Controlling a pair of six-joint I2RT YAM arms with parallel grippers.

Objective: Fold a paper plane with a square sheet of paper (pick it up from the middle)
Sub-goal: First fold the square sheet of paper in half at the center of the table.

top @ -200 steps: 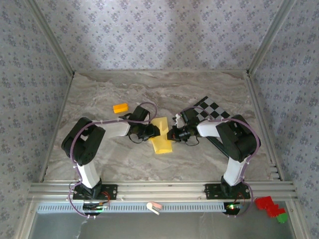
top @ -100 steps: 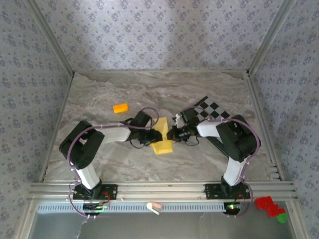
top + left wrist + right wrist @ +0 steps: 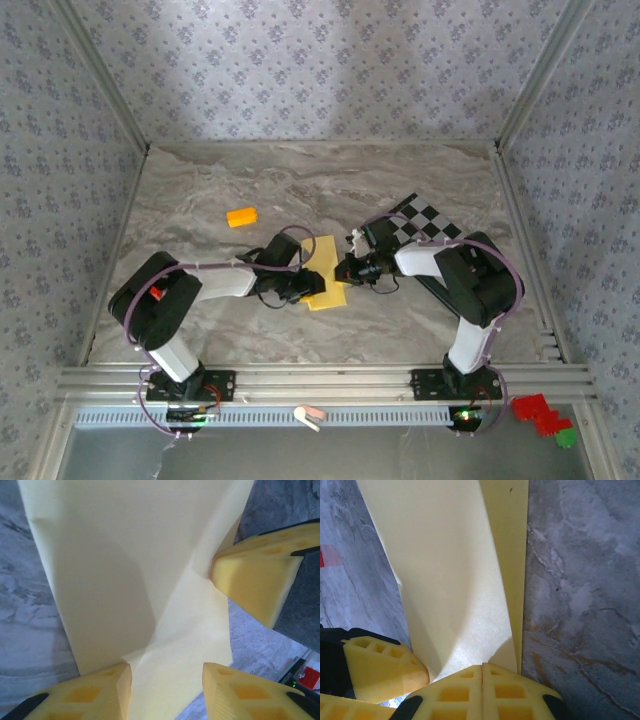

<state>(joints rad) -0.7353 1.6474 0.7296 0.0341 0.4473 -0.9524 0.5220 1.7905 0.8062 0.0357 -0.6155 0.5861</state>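
I find nothing to read: no words, numbers or brand marks on the sheet of paper (image 3: 330,295), the checkered board (image 3: 425,222) or the worktop (image 3: 400,330).

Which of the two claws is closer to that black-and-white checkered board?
Right. The right gripper pinches the yellow paper on the side facing the checkered board, a little short of it; the left gripper is on the paper's far side.
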